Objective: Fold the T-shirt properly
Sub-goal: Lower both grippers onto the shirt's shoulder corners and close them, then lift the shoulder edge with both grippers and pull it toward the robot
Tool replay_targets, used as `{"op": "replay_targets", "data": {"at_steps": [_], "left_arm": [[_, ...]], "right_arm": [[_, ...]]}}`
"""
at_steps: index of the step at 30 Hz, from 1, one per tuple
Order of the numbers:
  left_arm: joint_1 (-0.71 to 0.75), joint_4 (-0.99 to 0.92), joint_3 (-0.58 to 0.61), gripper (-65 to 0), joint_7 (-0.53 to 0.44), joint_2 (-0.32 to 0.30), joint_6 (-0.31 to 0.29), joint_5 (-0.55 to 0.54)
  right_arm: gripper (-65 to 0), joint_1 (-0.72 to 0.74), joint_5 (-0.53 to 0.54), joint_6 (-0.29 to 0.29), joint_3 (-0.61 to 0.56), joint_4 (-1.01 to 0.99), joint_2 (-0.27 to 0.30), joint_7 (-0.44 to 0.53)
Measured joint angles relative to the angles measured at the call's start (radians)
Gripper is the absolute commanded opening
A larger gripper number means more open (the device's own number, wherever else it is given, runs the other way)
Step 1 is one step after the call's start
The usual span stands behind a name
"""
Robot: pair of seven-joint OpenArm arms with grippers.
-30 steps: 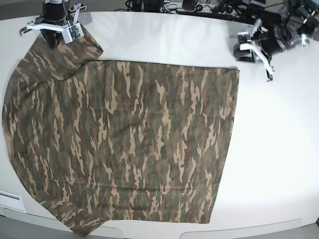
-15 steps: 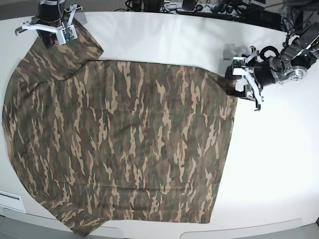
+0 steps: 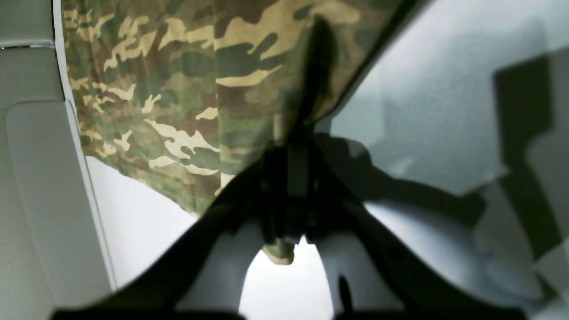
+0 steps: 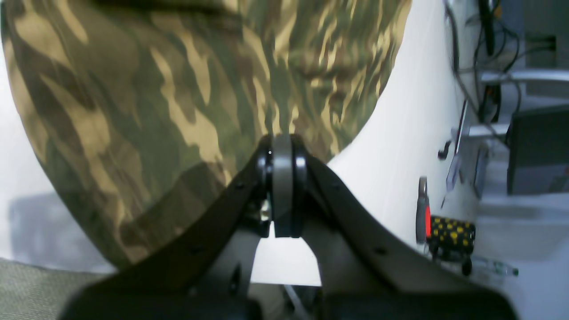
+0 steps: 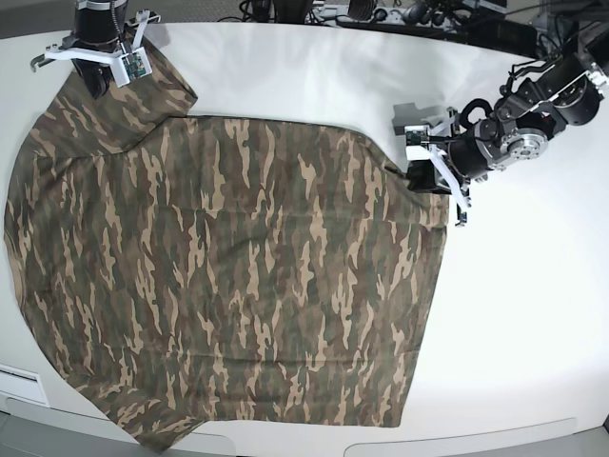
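Note:
The camouflage T-shirt (image 5: 238, 267) lies spread flat on the white table (image 5: 533, 314), covering its left and middle. My left gripper (image 5: 419, 171) is at the shirt's upper right corner and is shut on the cloth. In the left wrist view its fingers (image 3: 293, 151) meet on a raised ridge of the T-shirt (image 3: 178, 89). My right gripper (image 5: 95, 71) hovers above the far left sleeve. In the right wrist view it (image 4: 282, 142) is shut over the edge of the T-shirt (image 4: 155, 89), which lies well below its tips. The collar is hidden.
Cables and equipment (image 5: 381, 11) line the table's far edge. A black-and-yellow object with a red part (image 4: 449, 231) lies beyond the table's far edge in the right wrist view. A pale panel (image 5: 19, 386) sits at the front left corner.
My left arm came down from the far right onto the shirt's upper right corner and drew that corner inward to the left. The right gripper shifted slightly above the sleeve.

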Motion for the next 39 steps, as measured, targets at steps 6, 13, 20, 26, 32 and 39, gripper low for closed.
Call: {"op": "replay_targets", "data": {"at_steps": [6, 13, 20, 26, 32, 39], "left_arm": [[0.012, 0.06, 0.008, -65.0, 0.05, -0.043, 0.025, 0.003], [0.014, 0.066, 0.012, -65.0, 0.055, -0.052, 0.025, 0.003], [0.014, 0.067, 0.012, -65.0, 0.049, -0.056, 0.025, 0.003], [0.014, 0.067, 0.012, -65.0, 0.049, -0.057, 0.025, 0.003], [0.014, 0.067, 0.012, -65.0, 0.049, -0.058, 0.025, 0.003], [0.014, 0.067, 0.012, -65.0, 0.049, -0.059, 0.025, 0.003]], "right_arm": [[-65.0, 0.03, 0.063, 0.073, 0.039, 0.0, -0.001, 0.039], [-32.9, 0.128, 0.278, 0.095, 0.206, -0.028, 0.053, 0.08], [-28.9, 0.135, 0.455, 0.196, 0.305, -0.162, 0.119, 0.084], [-28.9, 0.248, 0.467, 0.262, 0.31, -0.35, 0.121, 0.1], [-28.9, 0.351, 0.461, 0.275, 0.313, -0.465, 0.122, 0.116], [-50.8, 0.377, 0.51, 0.277, 0.313, -0.505, 0.122, 0.153]]}}
